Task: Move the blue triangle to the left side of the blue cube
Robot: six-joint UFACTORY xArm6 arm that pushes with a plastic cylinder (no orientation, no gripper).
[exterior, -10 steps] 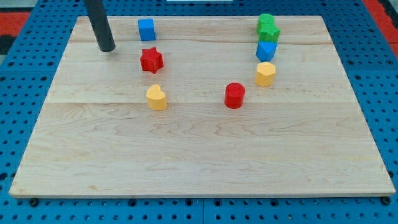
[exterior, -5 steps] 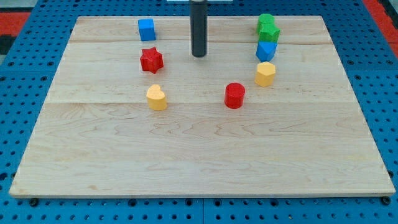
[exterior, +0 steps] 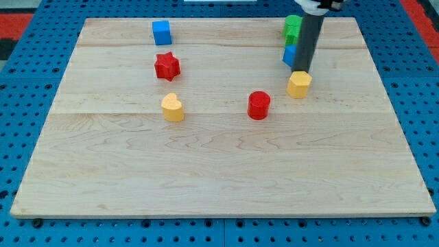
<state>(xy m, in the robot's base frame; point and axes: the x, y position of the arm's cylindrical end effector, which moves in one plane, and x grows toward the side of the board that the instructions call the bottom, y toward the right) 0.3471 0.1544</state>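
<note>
My tip [exterior: 302, 71] has moved from the middle of the wooden board [exterior: 219, 165] to the right. It now touches the small blue triangle block [exterior: 290, 55], partly hiding it. The yellow block [exterior: 299, 84] has shifted slightly. The blue cube [exterior: 161, 31] sits far left. No claw shows.

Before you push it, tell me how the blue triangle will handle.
The blue triangle is small and looks rigid, so it should slide on the smooth wooden board, not tip. Its angled faces could make it pivot off my tip. Green blocks packed right behind may jam it.
</note>
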